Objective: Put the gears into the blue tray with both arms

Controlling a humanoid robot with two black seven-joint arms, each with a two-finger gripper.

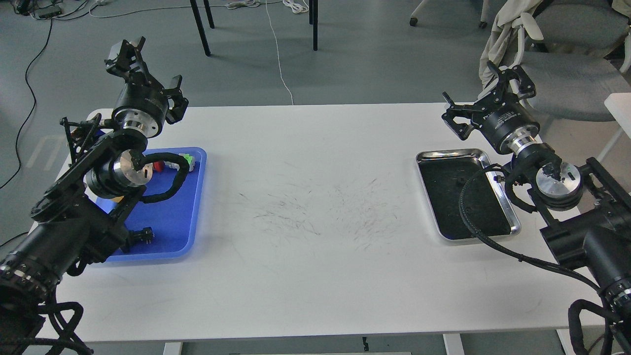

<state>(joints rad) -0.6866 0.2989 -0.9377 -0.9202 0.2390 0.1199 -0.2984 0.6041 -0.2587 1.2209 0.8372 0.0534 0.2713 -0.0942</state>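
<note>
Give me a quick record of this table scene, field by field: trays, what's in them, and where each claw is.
surface: white rectangular table, scuffed at centre
left tray: bright blue plastic tray, partly hidden by the left arm
blue tray contents: red and green capped switches at far end; gears not discernible
right tray: shiny silver metal tray, dark inside, contents unclear
left claw: raised beyond blue tray, open, empty
right claw: raised beyond silver tray, open, empty

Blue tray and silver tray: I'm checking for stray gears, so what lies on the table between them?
In the head view, only bare white tabletop with faint dark scuff marks lies between the blue tray and silver tray.
</note>
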